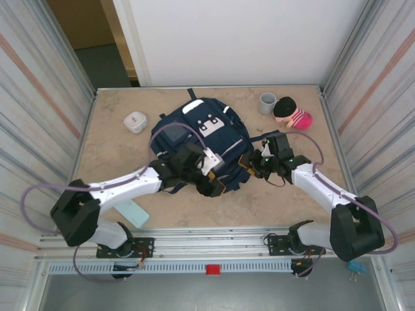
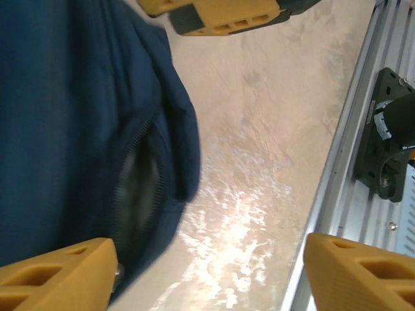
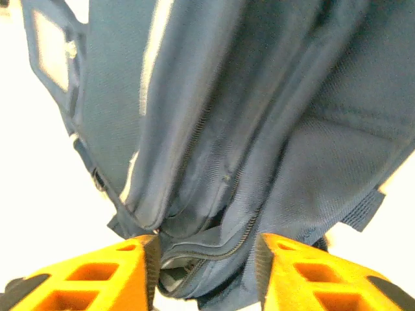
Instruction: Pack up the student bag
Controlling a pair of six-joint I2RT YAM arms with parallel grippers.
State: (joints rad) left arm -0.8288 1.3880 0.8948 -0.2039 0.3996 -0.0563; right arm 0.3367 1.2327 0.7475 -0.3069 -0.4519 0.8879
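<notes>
**STUDENT BAG AND GRIPPER POSITIONS**

**Bag location.** The student bag (image 1: pixel 194 126) lies flat at the middle of the table (image 1: pixel 298 204), its top toward the far edge. Its white patch and grey panel face up.

**Left gripper.** The left gripper (image 2: pixel 207 253) sits at the bag's near edge. Its fingers (image 2: pixel 58 272) stand wide apart. Between them lie bare table and the bag's rounded near corner with a curved zip line. No part of the bag is clamped.

**Right gripper.** The right gripper (image 3: pixel 206 259) sits at the bag's near right side, just beside the left gripper. Its jaws stand partly apart. A zipped fold of navy fabric fills the gap between them. Whether the pads press this fold cannot be determined.

**Limits of visibility.**
- In the top external view, both wrists cover the bag's near edge, so the contact points are hidden.
- In the left wrist view, the bag is blurred, and the right gripper's fingers (image 2: pixel 227 16) are cut off at the top edge.
- In the right wrist view, the table beside the bag is washed out to white. Both finger bases run off the bottom edge.
</notes>
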